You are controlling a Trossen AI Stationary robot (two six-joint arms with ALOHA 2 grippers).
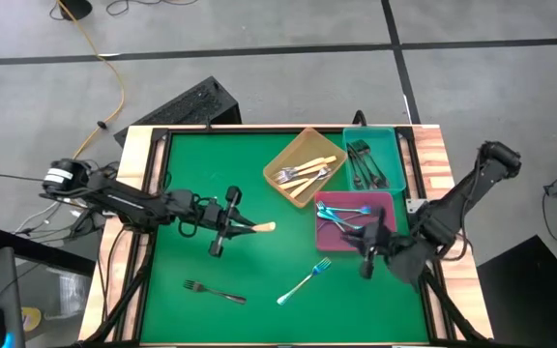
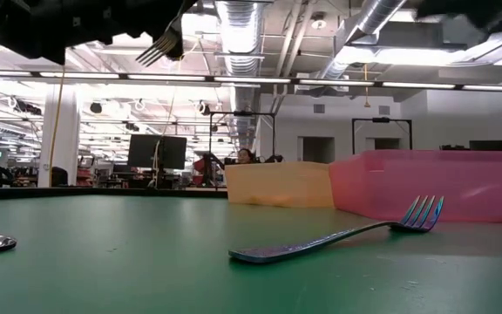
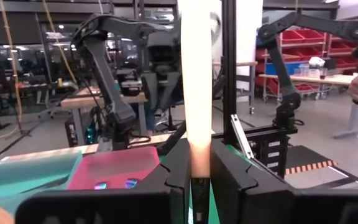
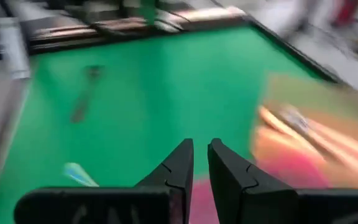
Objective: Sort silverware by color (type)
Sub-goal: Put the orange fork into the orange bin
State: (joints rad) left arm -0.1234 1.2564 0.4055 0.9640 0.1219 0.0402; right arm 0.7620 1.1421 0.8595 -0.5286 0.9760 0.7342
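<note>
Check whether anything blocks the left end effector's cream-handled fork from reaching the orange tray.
Nothing visible does. The left end effector holds the cream-handled fork above bare green mat, and the stretch toward the orange tray is open.

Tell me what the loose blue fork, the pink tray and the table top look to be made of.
Blue fork: likely metal with an iridescent coating; it is glossy, shading blue to purple at the tines.
Pink tray: probably plastic; its wall is translucent and smooth.
Table top: a matte green surface, perhaps a mat or felt; the frames leave that open. It shows only a soft sheen in the low view.
</note>
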